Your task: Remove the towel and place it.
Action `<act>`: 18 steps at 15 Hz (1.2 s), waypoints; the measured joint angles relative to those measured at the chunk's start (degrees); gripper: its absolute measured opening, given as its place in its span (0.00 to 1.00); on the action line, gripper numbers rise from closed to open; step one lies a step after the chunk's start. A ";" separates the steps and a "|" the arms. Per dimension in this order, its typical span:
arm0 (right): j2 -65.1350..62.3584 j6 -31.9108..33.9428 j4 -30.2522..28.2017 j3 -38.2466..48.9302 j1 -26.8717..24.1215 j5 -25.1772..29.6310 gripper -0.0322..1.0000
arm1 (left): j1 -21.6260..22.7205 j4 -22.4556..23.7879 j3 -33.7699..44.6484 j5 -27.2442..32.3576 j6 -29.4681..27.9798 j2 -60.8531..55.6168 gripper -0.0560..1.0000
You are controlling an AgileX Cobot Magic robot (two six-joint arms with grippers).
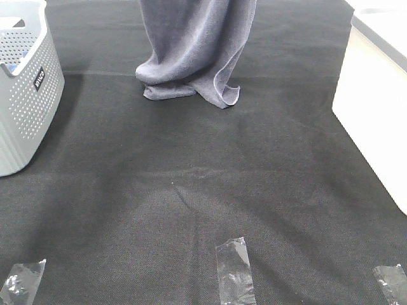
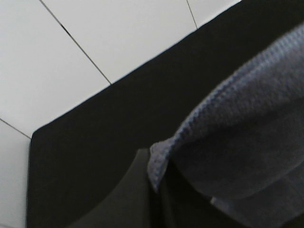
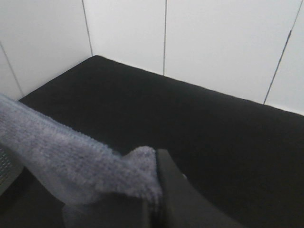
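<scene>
Left gripper (image 2: 154, 183) and right gripper (image 3: 156, 190) each clamp the towel (image 1: 191, 44) by its top edge, probably so it hangs spread for laying flat. Towel hangs at the far side, bottom bunched on the black cover (image 1: 191, 190).

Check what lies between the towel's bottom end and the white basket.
Nothing; only bare black table covering separates towel and basket, as the exterior high view shows.

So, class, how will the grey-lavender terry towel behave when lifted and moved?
Probably floppy: the grey-lavender terry towel hangs in folds, its lower end crumpled on the black fabric table covering. It may drag there. Its rough pile should resist slipping.
</scene>
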 joint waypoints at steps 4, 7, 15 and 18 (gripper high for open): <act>-2.46 3.09 2.75 -0.17 0.00 14.73 0.05 | 0.00 -0.69 0.00 13.87 -3.72 -4.58 0.05; -3.61 5.67 2.81 -0.17 0.00 24.69 0.05 | 0.00 -3.38 0.00 14.67 -4.13 -5.96 0.05; -15.18 9.40 -0.57 15.76 0.74 29.11 0.05 | -0.46 -10.89 22.92 15.07 -7.96 -20.97 0.05; -25.90 9.40 -2.18 28.53 1.03 29.16 0.05 | -3.44 -11.40 34.84 15.07 -8.08 -28.30 0.05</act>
